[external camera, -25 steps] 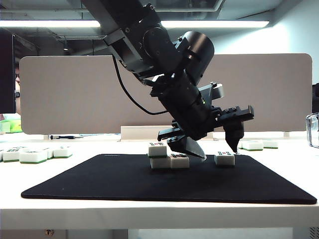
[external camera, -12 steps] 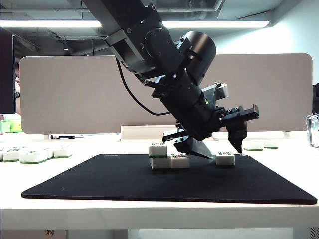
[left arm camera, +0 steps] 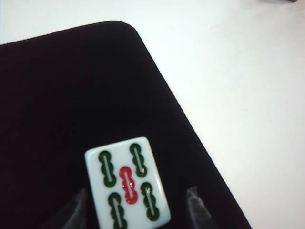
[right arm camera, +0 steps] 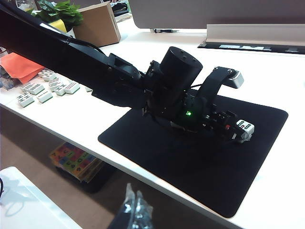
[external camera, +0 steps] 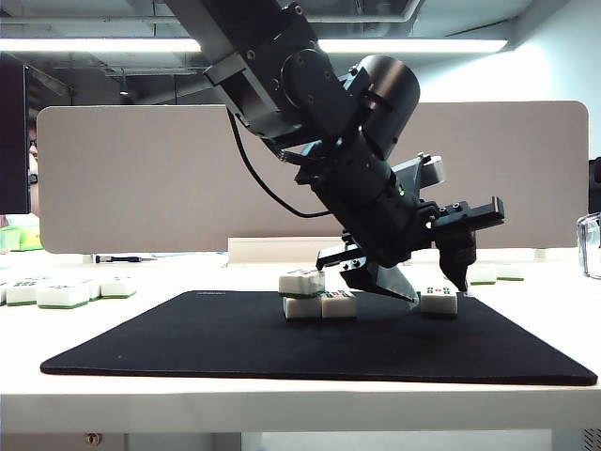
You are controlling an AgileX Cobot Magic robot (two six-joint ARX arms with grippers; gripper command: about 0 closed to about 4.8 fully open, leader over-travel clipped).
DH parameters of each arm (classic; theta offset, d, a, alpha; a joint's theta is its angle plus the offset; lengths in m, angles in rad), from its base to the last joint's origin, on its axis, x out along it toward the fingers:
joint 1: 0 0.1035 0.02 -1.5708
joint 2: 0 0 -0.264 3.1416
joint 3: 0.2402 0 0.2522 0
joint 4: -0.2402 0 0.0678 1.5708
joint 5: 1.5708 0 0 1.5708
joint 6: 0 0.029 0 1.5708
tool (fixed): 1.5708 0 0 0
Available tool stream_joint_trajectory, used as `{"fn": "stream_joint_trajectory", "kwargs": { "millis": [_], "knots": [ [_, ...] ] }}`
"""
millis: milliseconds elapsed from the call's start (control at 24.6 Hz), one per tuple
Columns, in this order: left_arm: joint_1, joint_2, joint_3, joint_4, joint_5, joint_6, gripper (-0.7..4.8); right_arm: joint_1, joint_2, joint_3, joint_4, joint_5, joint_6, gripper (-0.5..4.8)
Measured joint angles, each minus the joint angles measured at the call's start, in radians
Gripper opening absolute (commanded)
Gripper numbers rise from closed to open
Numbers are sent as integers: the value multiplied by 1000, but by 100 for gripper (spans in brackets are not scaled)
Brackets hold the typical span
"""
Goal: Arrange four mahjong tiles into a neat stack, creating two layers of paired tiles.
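My left end effector [external camera: 439,286] is part open astride the loose tile [left arm camera: 127,185], gripping nothing; an off-centre close skews it, right end effector closed and empty

Black mat [external camera: 235,348] across the white tabletop [external camera: 282,404], spare tiles [external camera: 66,293] near its left edge, cardboard box [right arm camera: 97,24] at a far corner

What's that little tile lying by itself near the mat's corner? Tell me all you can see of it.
The lone mahjong tile is a glossy white block lying face up on the black mat, showing four green bamboo marks around a red one. It sits between the open fingers of the left end effector, apart from the three stacked tiles.
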Motion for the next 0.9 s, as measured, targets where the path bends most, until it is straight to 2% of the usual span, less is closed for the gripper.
{"fn": "stream_joint_trajectory", "kwargs": {
  "millis": [41, 204, 529, 652, 814, 896],
  "knots": [
    [0, 0, 0, 0, 0, 0, 174, 0, 0, 0, 0, 0, 0, -1],
    [0, 0, 2, 5, 2, -3, 174, 0, 0, 0, 0, 0, 0, -1],
    [0, -25, 0, -16, 10, 46, 175, 0, 0, 0, 0, 0, 0, -1],
    [0, -75, 0, -6, 10, 103, 212, 0, 0, 0, 0, 0, 0, -1],
    [0, -79, 0, 4, 10, 152, 373, 0, 0, 0, 0, 0, 0, -1],
    [-1, -74, 0, -4, 9, 181, 372, 0, 0, 0, 0, 0, 0, -1]
  ]
}}
